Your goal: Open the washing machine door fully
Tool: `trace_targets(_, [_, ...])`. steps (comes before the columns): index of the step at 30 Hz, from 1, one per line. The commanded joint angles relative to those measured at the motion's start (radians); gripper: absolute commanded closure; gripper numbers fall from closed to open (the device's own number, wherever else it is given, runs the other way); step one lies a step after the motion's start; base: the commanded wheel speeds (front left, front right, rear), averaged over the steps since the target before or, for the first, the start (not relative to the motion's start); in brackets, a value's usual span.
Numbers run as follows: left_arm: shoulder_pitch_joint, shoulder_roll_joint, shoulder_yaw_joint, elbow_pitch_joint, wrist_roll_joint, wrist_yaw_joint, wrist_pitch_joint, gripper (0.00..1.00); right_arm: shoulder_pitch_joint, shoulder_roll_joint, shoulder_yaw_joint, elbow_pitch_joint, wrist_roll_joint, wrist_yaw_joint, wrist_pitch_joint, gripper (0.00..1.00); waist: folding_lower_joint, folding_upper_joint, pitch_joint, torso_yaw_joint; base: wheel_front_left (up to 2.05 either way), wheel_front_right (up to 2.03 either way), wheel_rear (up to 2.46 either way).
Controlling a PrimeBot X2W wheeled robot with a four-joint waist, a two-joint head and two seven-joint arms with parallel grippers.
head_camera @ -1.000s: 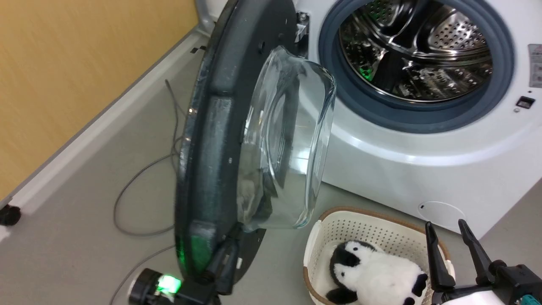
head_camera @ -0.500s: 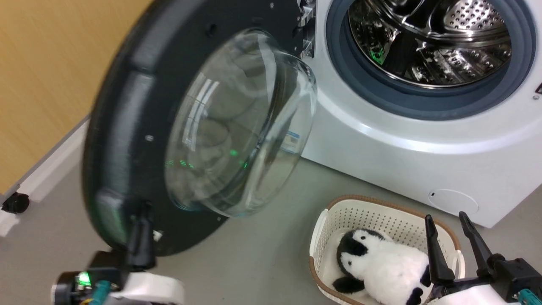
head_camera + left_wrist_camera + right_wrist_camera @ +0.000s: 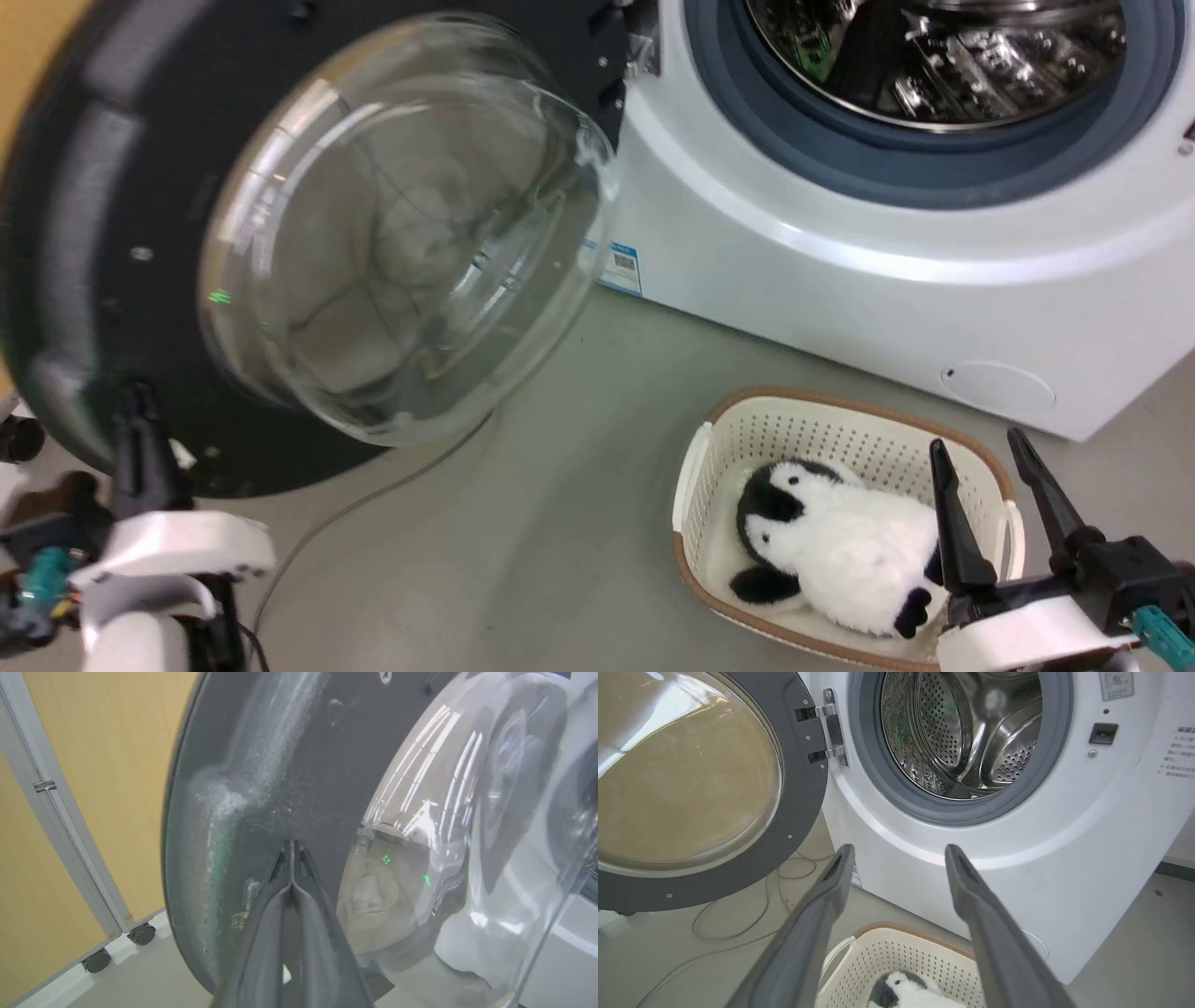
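Left of the washing machine (image 3: 840,280), my left gripper (image 3: 140,401), fingers pressed together on nothing, appears to set its tips against the dark inner ring of the washing machine door (image 3: 112,187), low and near its free edge. The door stands wide, glass bowl facing near and right, hinge (image 3: 831,732) at its far right. A push left and far should finish the swing; the yellow partition (image 3: 93,788) lies near behind. My right gripper (image 3: 975,439) hangs spread and empty over the basket (image 3: 709,439), well apart.
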Motion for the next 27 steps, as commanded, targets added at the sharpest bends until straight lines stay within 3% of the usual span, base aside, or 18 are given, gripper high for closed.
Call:
trace_targets(1, [-0.034, 0.005, 0.036, 0.015, 0.003, -0.006, 0.002, 1.0, -0.023, 0.003, 0.002, -0.004, -0.007, 0.001, -0.005, 0.0, -0.0001, 0.0, 0.021, -0.016, 0.0, 0.0, 0.0])
trace_targets(11, [-0.124, 0.007, 0.151, 0.098, 0.029, -0.032, 0.002, 1.0, -0.056, 0.003, 0.001, -0.01, -0.033, 0.001, -0.005, 0.0, -0.0001, 0.0, 0.078, -0.055, 0.0, 0.0, 0.0])
trace_targets(27, [-0.283, 0.06, 0.306, 0.259, 0.041, -0.05, 0.002, 1.0, -0.099, -0.012, -0.002, -0.02, -0.041, 0.001, -0.005, 0.0, -0.0001, 0.0, 0.145, -0.103, 0.0, 0.0, 0.0])
